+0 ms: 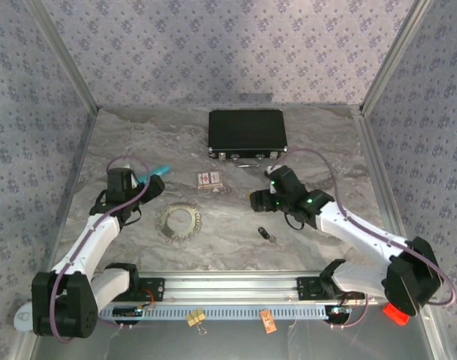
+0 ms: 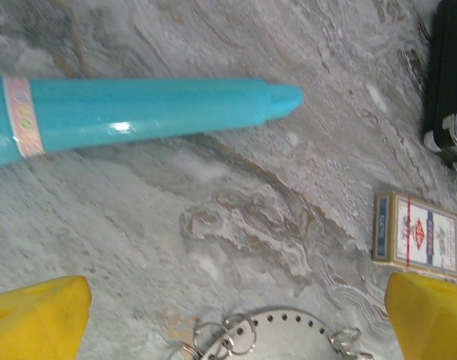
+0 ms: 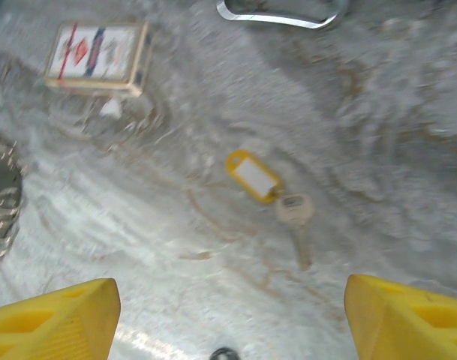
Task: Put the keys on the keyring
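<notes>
Grey marbled worktop (image 1: 236, 255) sits between walls of flowered paper. At its 12 o'clock lies a closed black case (image 1: 247, 133), and a red-and-white card box (image 1: 208, 179) lies near the case's 7 o'clock. A teal pen (image 1: 154, 172) lies at 9 o'clock of the box. A perforated metal disc (image 1: 179, 223) with small wire rings (image 2: 242, 331) at its rim lies at the box's 7 o'clock. The key (image 3: 296, 217), joined to a yellow tag (image 3: 252, 176), lies flat on the bare worktop at 3 o'clock of the disc, well apart from it. The right hand (image 3: 228, 315) hangs above the key, released, its yellow fingers (image 3: 55, 319) spread wide and empty. The left hand (image 2: 232, 319) hangs released and empty between pen and disc.
</notes>
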Motion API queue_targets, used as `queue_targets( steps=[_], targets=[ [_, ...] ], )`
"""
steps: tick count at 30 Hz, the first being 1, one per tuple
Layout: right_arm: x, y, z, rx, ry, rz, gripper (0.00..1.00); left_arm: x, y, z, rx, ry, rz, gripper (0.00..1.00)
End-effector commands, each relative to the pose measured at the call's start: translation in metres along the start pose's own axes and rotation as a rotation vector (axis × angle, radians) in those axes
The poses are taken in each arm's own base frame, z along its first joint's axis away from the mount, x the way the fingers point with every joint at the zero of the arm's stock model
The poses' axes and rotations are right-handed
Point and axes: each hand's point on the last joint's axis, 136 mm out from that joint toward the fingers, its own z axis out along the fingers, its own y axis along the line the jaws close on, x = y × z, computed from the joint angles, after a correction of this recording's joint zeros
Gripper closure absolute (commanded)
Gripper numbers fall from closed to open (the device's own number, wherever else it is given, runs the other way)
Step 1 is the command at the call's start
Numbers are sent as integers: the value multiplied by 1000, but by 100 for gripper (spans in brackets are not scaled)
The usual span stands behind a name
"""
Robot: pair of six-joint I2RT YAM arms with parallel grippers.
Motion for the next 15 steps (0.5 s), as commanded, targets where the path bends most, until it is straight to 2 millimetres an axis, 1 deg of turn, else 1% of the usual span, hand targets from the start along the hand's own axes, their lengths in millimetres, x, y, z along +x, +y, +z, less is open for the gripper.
queue_targets(
  steps=[1, 5, 9, 11, 12, 13, 15],
  targets=[
    [-5, 17, 3, 10, 28, -28, 20, 14, -4, 0, 17, 47, -38, 0],
    [-12, 45, 20, -36, 53, -49, 19, 21, -7, 0, 3, 87, -16, 0],
    [-18, 76, 44, -126, 80, -67, 22, 33, -6, -1, -21, 136, -17, 0],
    [-19, 89, 57, -165, 112, -87, 27, 42, -5, -1, -29, 163, -18, 1],
    [-18, 96, 64, -192, 135, -108, 32, 46, -4, -1, -42, 177, -13, 2],
    [-17, 104, 70, -218, 157, -119, 37, 50, -3, -2, -52, 187, -4, 4],
    [-18, 115, 81, -249, 183, -124, 43, 54, -3, -3, -67, 202, 18, 8]
  ],
)
